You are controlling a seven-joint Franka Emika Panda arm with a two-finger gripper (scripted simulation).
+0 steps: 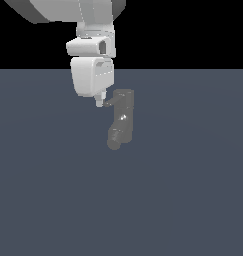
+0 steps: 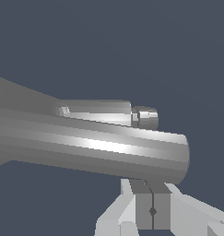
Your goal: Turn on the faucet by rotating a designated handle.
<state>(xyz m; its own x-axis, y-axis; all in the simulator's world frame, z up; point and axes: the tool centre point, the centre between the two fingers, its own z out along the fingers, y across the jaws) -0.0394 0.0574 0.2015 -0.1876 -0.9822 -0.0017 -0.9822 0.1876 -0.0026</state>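
The faucet is a dull-grey upright cylinder with a bright glint. Its stubby spout angles down toward the exterior view's left. The handle is a thin grey rod sticking out from the cylinder's top toward the exterior view's left. My gripper hangs just beside the handle's free end, at or touching it. In the wrist view the cylinder lies across the picture with the spout behind it. My gripper shows its two pads pressed together with only a thin seam and nothing between them.
The flat blue-grey floor stretches all around the faucet. The white arm stands over the faucet's upper left in the exterior view.
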